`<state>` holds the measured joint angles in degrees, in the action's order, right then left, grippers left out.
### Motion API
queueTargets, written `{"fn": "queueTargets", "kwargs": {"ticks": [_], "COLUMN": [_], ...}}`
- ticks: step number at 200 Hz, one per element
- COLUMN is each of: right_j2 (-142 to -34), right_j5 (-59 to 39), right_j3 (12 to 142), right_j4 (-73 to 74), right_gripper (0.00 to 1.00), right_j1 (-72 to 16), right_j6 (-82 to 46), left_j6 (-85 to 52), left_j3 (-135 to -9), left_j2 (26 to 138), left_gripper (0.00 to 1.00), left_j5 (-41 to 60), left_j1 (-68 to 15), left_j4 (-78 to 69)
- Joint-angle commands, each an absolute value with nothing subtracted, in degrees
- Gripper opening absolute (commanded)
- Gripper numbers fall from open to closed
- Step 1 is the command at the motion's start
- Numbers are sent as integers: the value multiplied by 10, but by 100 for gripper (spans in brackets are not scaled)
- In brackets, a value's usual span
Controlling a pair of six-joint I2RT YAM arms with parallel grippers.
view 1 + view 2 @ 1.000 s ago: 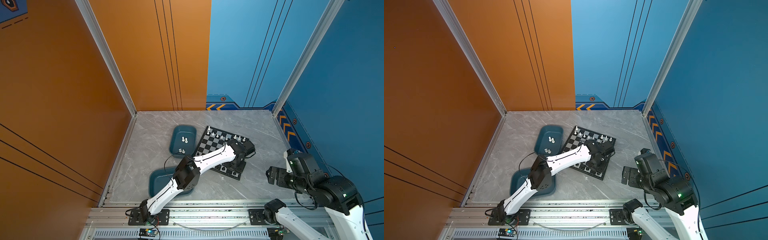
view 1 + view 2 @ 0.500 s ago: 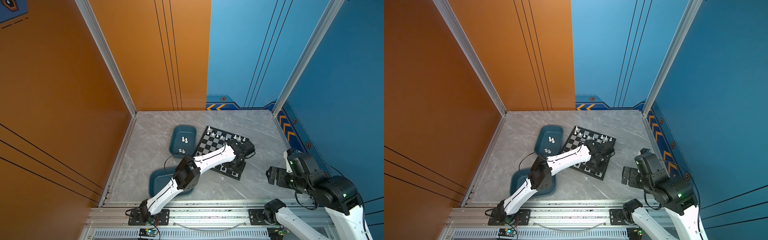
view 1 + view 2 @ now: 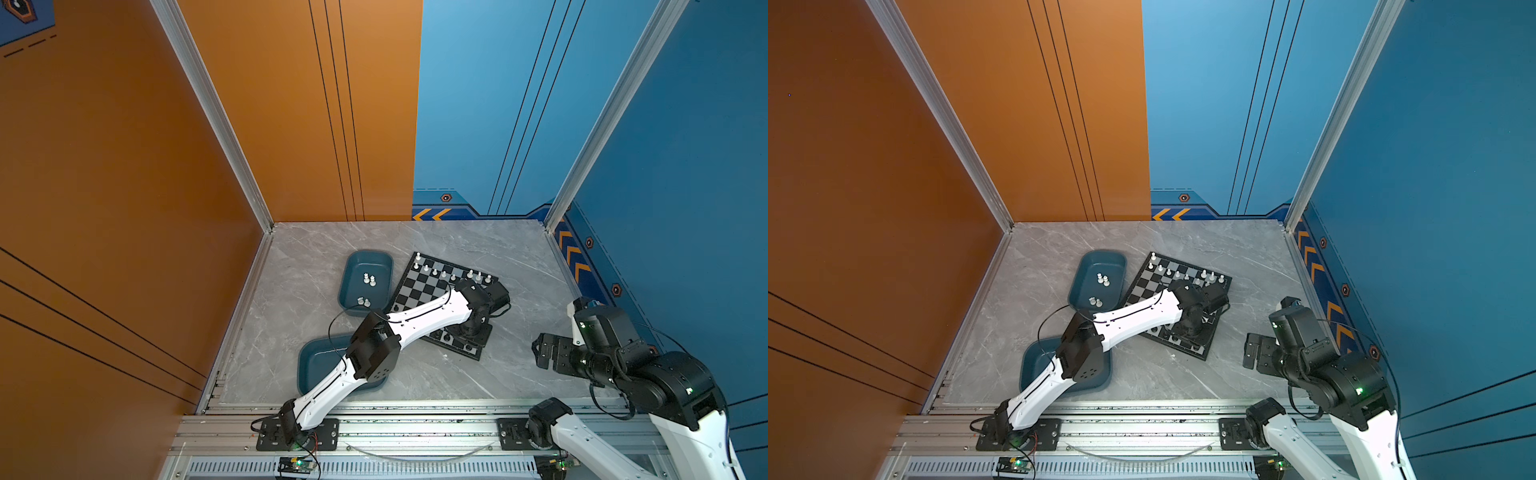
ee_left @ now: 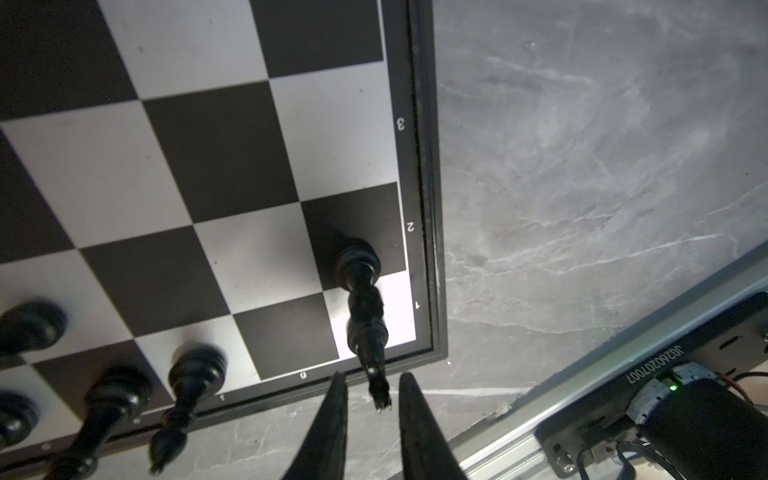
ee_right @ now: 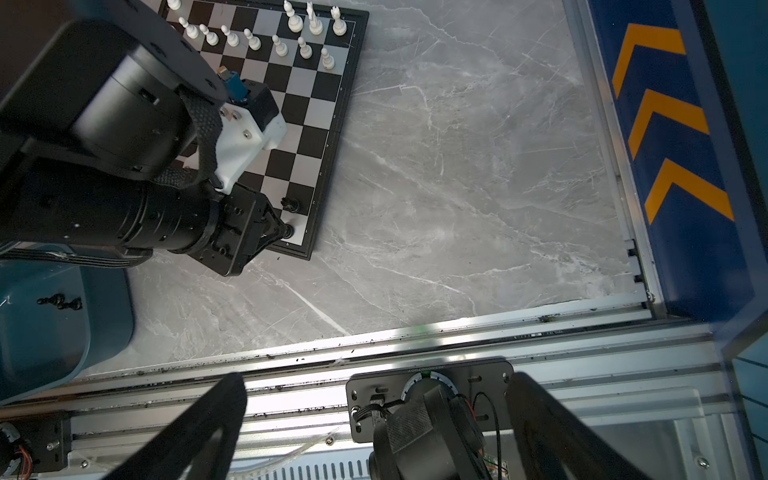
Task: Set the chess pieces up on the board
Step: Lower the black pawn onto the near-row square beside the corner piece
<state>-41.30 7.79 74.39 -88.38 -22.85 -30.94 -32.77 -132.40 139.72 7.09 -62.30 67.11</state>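
Orange and blue walls (image 3: 291, 124) close in a grey marble desk (image 3: 457, 374). In both top views you see the board (image 3: 419, 286) (image 3: 1150, 286) lying askew near the middle of it. White pieces (image 3: 444, 274) stand along its far side and a few black pieces (image 3: 446, 338) near its close edge. Just beside the board's left edge lies a teal tray (image 3: 376, 264) with more white ones in it. A second tray (image 3: 316, 365) sits nearer you, partly under your left arm. Your left hand (image 3: 471, 332) points down at the board's near right corner. Your right hand (image 3: 540, 351) hangs off to the right, well apart from the board.

In the left wrist view, one black piece (image 4: 359, 266) has its foot on the dark square by the numeral 2. The top of another black piece, over the corner square, sits between your left hand's fingers (image 4: 336, 399). They are close together, with a sliver of gap showing on each side, and you cannot tell whether they pinch it. Other black pieces stand along the board's edge row.

In the right wrist view, your right hand's fingers (image 5: 232, 399) stand wide apart with nothing between them. The second tray shows here with black pieces lying in it.
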Motion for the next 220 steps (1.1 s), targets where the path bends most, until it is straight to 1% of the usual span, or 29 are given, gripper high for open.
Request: {"fn": "queueTargets", "kwargs": {"ticks": [1, 32, 88, 108, 121, 140, 220], "right_j2": [-409, -409, -404, -405, -404, -406, -414], "right_j5": [89, 90, 91, 91, 91, 90, 89], "right_j3": [747, 751, 749, 750, 749, 748, 750], "right_j4": [-891, -892, -892, -892, -892, -891, -884], "right_gripper": [100, 100, 100, 100, 100, 100, 100], "right_j1": [-225, -225, -225, -225, -225, -225, -225], "right_j6": [-308, -311, -318, -318, -317, -316, -307], "left_j6": [-325, -324, -324, -324, -322, -321, -320], "left_j3": [-1316, -1311, -1301, -1300, -1301, -1299, -1286], "left_j2": [1405, 1405, 1403, 1398, 1395, 1389, 1372], "left_gripper": [24, 21, 19, 16, 12, 10, 7], "left_j5": [84, 86, 86, 79, 73, 63, 42], "left_j1": [-624, -624, -618, -618, -618, -618, -611], "left_j4": [681, 682, 681, 681, 680, 681, 682]}}
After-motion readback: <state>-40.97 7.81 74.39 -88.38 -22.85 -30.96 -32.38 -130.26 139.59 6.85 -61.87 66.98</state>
